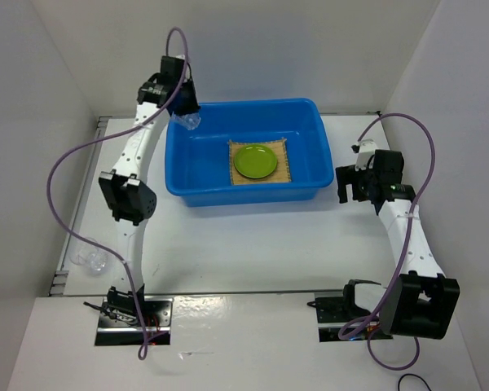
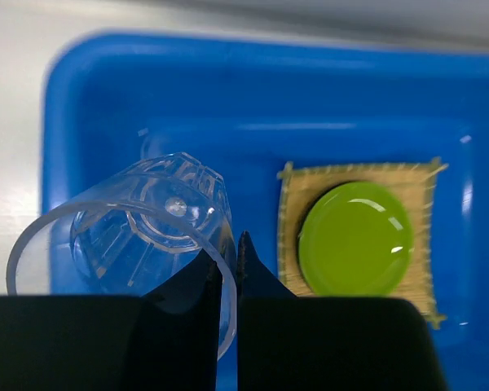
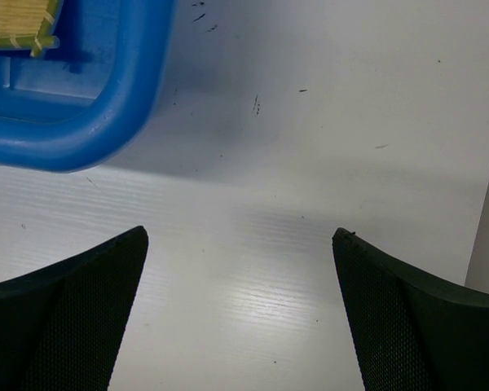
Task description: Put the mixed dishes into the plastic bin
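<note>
My left gripper [image 2: 228,269] is pinching the thin wall of a clear glass [image 2: 138,228] at its rim, jaws almost together. The glass is hanging tilted, mouth toward me and base pointing down into the bin [image 2: 228,90]. I am holding it over the bin's far-left corner, above bare blue floor. To do this well, I judge I should be lowering until the base is close to that floor before letting go. A rim pinch is giving little hold, and a dropped glass could be rolling or bouncing.

The mat [image 2: 287,204], with the plate [image 2: 354,238] on it, is lying toward the bin's middle, apart from the glass, so the left part of the floor is offering open room. The edges I am minding are the bin's left and far walls, both close by. My right gripper [image 3: 240,309] is hovering wide and empty over the tabletop [image 3: 310,122] just off the bin's right wall, out of my way. A second glass [image 1: 91,259] is sitting near the tabletop's left edge, not yet collected
</note>
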`<state>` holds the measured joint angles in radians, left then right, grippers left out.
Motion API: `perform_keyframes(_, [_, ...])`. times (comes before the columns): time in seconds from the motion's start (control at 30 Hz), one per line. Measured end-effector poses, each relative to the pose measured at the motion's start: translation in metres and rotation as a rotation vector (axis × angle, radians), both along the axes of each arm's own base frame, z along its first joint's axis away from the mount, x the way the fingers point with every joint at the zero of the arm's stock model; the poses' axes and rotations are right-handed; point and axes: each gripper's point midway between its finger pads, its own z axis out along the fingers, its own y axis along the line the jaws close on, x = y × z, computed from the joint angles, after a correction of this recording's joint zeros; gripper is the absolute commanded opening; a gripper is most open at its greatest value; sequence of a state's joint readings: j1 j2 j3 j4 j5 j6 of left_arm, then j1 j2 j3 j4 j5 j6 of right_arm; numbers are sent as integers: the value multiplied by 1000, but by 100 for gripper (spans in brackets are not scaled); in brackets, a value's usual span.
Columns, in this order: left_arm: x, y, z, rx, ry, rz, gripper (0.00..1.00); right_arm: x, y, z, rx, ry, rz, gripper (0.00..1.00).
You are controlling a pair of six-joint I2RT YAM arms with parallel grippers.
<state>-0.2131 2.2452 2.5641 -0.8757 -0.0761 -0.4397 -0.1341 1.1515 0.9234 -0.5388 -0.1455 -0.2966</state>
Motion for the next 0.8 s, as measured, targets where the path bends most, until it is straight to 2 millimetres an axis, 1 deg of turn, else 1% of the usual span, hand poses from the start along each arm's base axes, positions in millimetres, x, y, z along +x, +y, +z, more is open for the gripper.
perform_keyframes(0.03, [2,-3,-23,6,51,-8,0,0,-1,0,0,-1,-3,98])
perform_keyframes(0.13, [3,-9,-77,22,176,-25,0,-1,-6,2,-1,-8,-19,98])
perform_keyframes(0.23, [4,-13,-114,37,249,-36,0,-1,-9,5,-2,-16,-27,98])
perform_keyframes(0.33, [2,-22,-138,54,296,-65,0,-2,-9,5,-1,-17,-27,98])
perform_keyframes(0.47, [3,-38,-160,51,323,-101,3,-2,-10,5,0,-17,-30,98])
perform_keyframes(0.6, [1,-52,-177,50,351,-130,9,-2,-12,5,2,-17,-38,98])
perform_keyframes(0.67, [0,-54,-183,51,360,-140,19,-2,-13,5,2,-17,-41,98])
perform_keyframes(0.7, [0,-54,-182,54,357,-139,25,-2,-14,5,2,-17,-42,98])
perform_keyframes(0.73, [1,-55,-180,50,354,-140,33,-2,-14,5,2,-17,-44,98])
perform_keyframes(0.77, [2,-55,-178,46,346,-139,47,-2,-15,5,3,-17,-46,98])
perform_keyframes(0.8, [3,-55,-176,46,341,-140,53,-2,-16,5,2,-17,-48,98])
